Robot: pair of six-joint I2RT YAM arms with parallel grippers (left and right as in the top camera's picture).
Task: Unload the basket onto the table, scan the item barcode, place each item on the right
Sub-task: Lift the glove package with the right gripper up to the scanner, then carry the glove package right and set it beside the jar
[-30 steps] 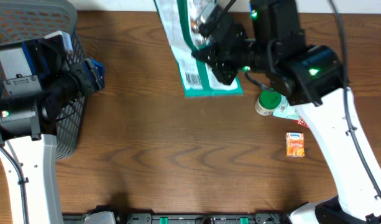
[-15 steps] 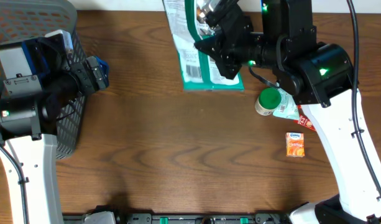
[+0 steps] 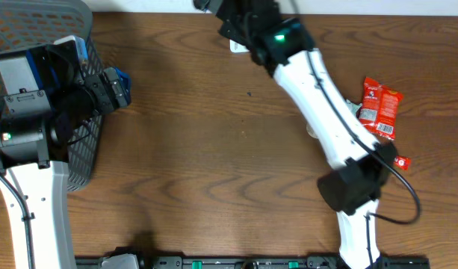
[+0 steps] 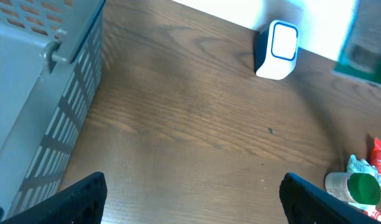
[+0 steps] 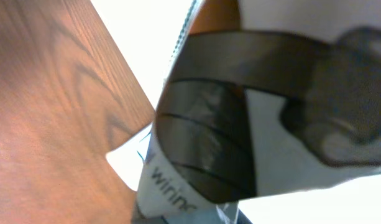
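Wooden table [image 3: 214, 149], far edge: your right gripper [image 3: 227, 12] is clenched on the snack bag [image 5: 202, 137], raised near the scanner [image 4: 277, 48] — likely presenting its barcode. Left gripper [image 3: 113, 86] hangs released, empty, by the basket [image 3: 34, 22] — clear of the work.

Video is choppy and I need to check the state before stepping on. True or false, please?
1. The left pincer is open and holds nothing. True.
2. The green bag lies flat on the table. False: the right pincer is shut on it and holds it up near the table's far edge.
3. The white scanner stands on the table by its far edge. True.
4. The green-capped bottle sits in the basket. False: it lies on the table next to the red packet, far from the basket.
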